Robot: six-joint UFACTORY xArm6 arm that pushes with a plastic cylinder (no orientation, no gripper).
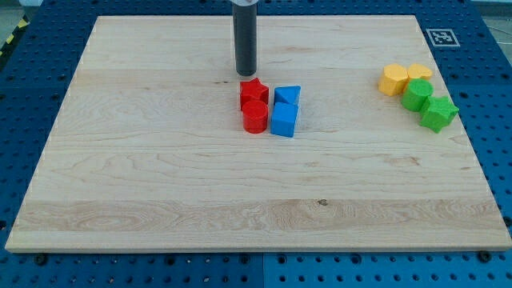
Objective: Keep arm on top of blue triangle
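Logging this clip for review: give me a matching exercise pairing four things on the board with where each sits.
Things:
1. my tip
2. blue triangle
3. red cylinder
4. green star

Places:
A. far on the view's right, lowest of the yellow and green group
B. just above the red star, toward the view's top
C. directly above the blue cube
D. left of the blue cube, below the red star

Pairs: 1-B, 2-C, 3-D, 4-A

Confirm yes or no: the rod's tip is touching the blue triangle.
No: my tip stands just above the red star, left of the blue triangle, with a gap between.
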